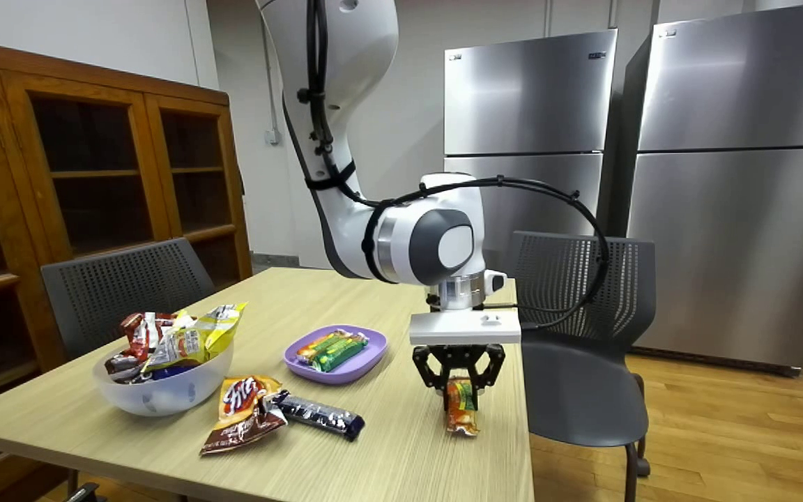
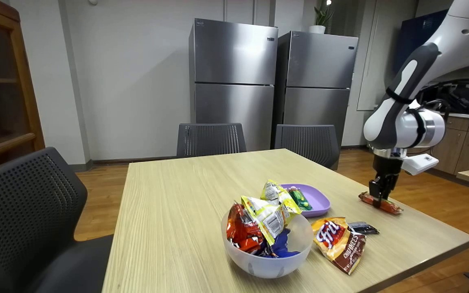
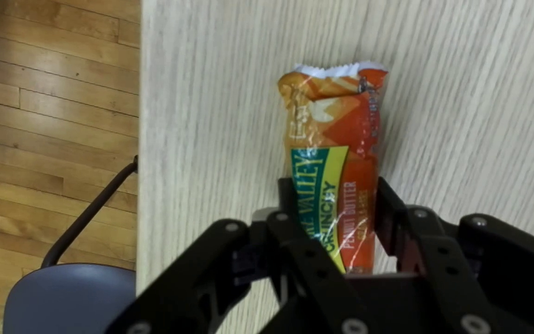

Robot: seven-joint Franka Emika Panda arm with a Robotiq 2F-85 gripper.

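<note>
The gripper (image 3: 335,204) clasps the granola bar (image 3: 332,125) by both long edges, and we see the bar just right of centre in the wrist view, lying on the table (image 3: 211,139). We judge it light, fairly stiff yet crumbly inside a slick wrapper (image 3: 359,174), so we favour a gentle hold across its middle, away from the crimped end (image 3: 329,72).

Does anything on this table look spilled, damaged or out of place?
Nothing looks spilled, and the peanut butter bar between the jaws shows no tear. Untidy, perhaps: the orange snack bag and dark bar lie loose by the bowl, while other snacks sit in it or on the purple plate.
</note>
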